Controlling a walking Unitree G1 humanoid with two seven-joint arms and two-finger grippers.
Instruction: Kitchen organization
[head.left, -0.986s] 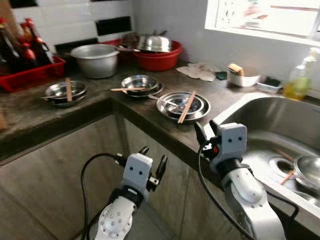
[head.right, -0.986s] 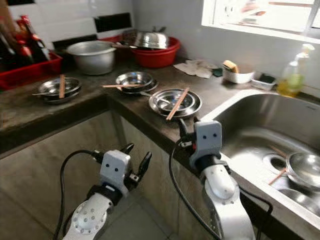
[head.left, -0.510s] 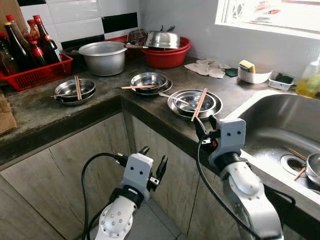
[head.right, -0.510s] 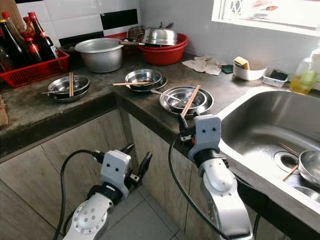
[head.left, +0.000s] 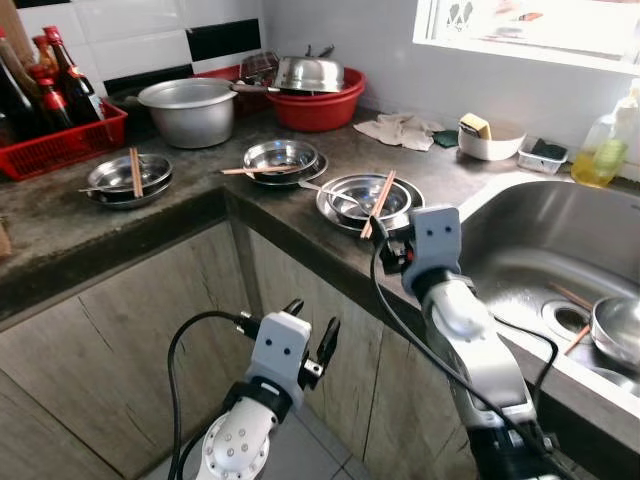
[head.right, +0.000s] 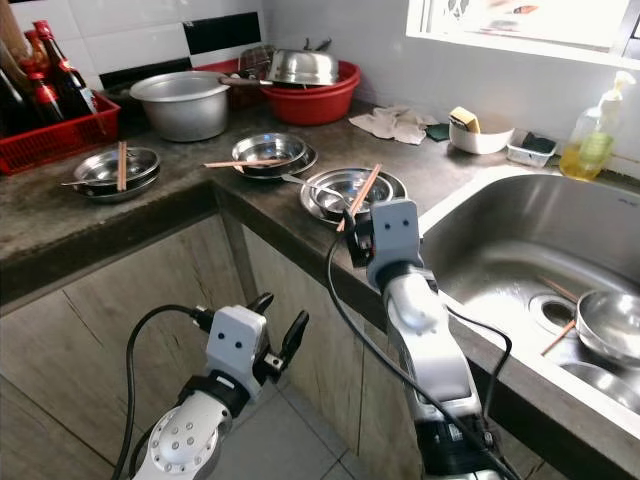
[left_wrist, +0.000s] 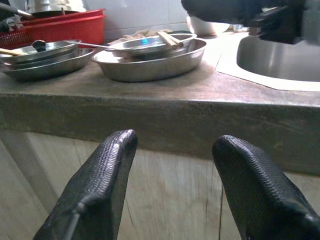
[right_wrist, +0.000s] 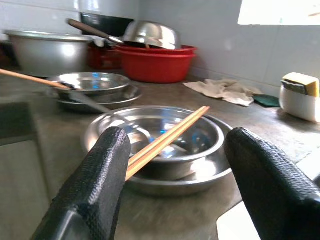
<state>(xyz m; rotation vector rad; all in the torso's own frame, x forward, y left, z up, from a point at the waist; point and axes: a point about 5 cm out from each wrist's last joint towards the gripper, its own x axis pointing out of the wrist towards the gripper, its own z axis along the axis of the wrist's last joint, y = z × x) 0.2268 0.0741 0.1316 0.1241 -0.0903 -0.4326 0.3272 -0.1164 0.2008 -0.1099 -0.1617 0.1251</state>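
Presently, on the dark mottled stone tabletop (head.left: 120, 235): a stack of shallow round stainless-steel bowls (head.left: 366, 203) at centre frame, near the tabletop's front edge. A pair of slim wooden chopsticks (head.left: 378, 203) lies across the bowl rim, long axis running from the near rim up toward the back wall, tilted slightly right.

Right claw (right_wrist: 172, 172): two textured black rubber fingers spread wide, pinching nothing, level with the near end of the chopsticks, just short of the bowls.

Left claw (left_wrist: 172, 172): fingers spread, empty, low at lower centre frame before the grained wood cabinet front (head.left: 130, 360).

Second steel bowl set (head.left: 282, 160), with one chopstick laid crosswise, upper centre. Third steel bowl set (head.left: 126, 178), chopsticks pointing front to back, upper left. Red plastic basin (head.left: 318, 108) holding a domed steel bowl, top centre. Brushed steel sink (head.left: 560, 250), right of frame.
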